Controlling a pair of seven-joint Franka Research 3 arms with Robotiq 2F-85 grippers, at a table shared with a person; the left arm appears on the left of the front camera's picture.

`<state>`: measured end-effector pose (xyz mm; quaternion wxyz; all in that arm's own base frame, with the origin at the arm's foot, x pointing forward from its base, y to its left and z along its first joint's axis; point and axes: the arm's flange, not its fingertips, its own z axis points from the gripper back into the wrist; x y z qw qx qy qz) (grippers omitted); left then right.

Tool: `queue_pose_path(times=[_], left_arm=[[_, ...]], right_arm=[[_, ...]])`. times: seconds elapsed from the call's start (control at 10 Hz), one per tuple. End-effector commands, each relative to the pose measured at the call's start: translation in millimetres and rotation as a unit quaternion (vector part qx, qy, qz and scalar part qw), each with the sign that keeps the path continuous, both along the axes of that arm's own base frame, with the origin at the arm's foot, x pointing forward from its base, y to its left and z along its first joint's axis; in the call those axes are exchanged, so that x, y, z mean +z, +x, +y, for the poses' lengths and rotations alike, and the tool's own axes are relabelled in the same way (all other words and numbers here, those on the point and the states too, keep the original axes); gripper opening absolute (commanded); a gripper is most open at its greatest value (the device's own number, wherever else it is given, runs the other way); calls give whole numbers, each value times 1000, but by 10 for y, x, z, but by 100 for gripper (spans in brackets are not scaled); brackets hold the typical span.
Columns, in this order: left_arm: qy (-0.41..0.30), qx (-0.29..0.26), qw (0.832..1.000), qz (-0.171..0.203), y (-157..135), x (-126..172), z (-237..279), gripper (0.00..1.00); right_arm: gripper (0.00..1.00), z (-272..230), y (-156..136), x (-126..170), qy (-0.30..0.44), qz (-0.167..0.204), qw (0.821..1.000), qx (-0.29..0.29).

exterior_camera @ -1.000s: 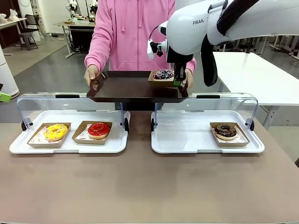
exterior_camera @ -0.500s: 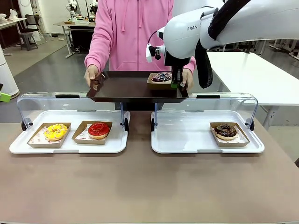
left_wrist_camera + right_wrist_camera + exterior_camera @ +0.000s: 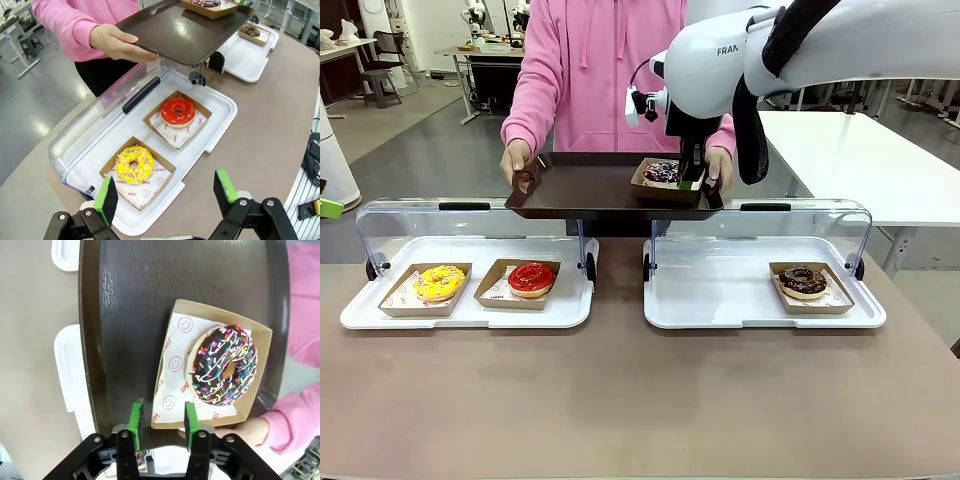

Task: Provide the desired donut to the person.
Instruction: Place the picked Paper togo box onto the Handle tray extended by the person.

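Left pincer (image 3: 165, 192): wide apart, empty, over the bench (image 3: 620, 400) near the left white tray (image 3: 222, 125). In that tray, under a raised clear lid (image 3: 410, 215): yellow sprinkled donut (image 3: 439, 282) in a cardboard box, then red glazed donut (image 3: 531, 278) in its own box just beside it. Behind, across the bench: person (image 3: 590, 70) in a pink hoodie, both hands on a dark brown tray (image 3: 590, 190) held level above the lids. On the right part of the brown tray: chocolate donut with coloured sprinkles (image 3: 662, 171) in an open box (image 3: 220, 310). Right pincer (image 3: 162, 421): partly parted, green pads astride the box's near corner, not clamped on it. Farther right: second white tray (image 3: 760, 320), with a dark donut (image 3: 803, 280) in a box near its right end.
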<state>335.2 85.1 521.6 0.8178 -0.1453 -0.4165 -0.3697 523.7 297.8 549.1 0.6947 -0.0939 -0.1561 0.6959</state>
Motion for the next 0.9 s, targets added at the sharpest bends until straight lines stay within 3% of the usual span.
queue_pose_path(times=[0.0, 0.8], left_arm=[[-6, 0, 1000, 0, 3, -2, 6, 100], [-6, 0, 1000, 0, 3, -2, 6, 100]], right_arm=[[100, -81, 36, 26, 11, 26, 1000, 12], [100, -67, 11, 155, 31, 46, 998, 8]])
